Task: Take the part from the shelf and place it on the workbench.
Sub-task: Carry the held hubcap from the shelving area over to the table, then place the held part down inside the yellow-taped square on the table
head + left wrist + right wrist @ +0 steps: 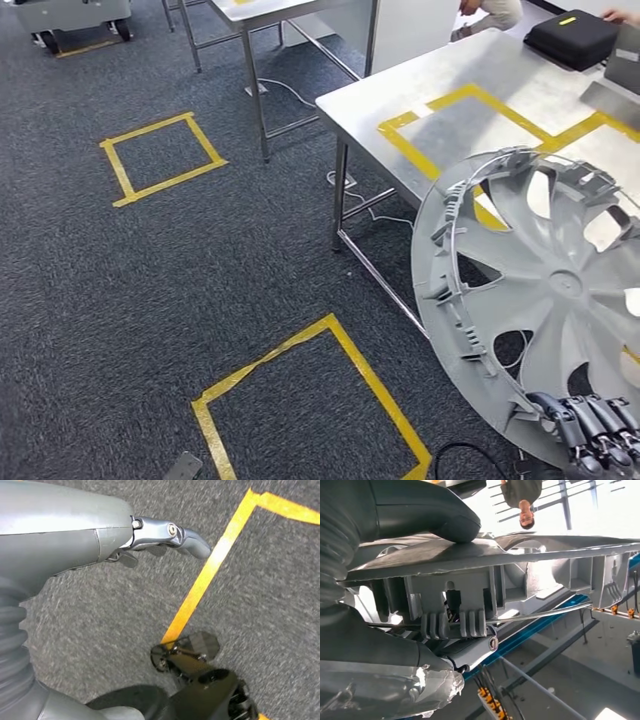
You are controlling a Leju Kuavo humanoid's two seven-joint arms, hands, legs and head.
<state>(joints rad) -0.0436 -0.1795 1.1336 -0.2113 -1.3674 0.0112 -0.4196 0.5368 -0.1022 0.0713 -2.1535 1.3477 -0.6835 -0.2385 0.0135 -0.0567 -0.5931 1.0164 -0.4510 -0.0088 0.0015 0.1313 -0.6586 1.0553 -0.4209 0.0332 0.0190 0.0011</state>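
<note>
- My right robot hand (596,432) grips the lower rim of the large grey plastic wheel cover (540,300), dark fingers (585,418) curled over the edge in the head view.
- In the right wrist view my thick grey thumb (433,512) presses on one face of the wheel cover (501,570) while the fingers lie under its ribbed rim, so the part is pinched between them.
- The wheel cover stands tilted in the air, its ribbed back with clips turned toward me, its upper part overlapping the near edge of the counter in the head view; I cannot tell whether it touches the counter.
- The steel-topped counter (377,95) on metal legs bears yellow tape rectangles (453,100) on its top.
- A flat black case (573,38) lies at the far end of the counter, well apart from the wheel cover.
- My left robot hand (151,535) hangs over the dark grey carpet floor (94,620), holding nothing; its fingers reach out nearly straight and lie close together.
- A yellow tape line (211,570) runs across the carpet just beyond the left fingertips.
- Two yellow tape squares mark the carpet floor (90,320): one near me (302,340), one farther off (162,158).
- A second metal-legged table (249,20) stands beyond the far square.
- A person (522,500) shows past the wheel cover in the right wrist view.
</note>
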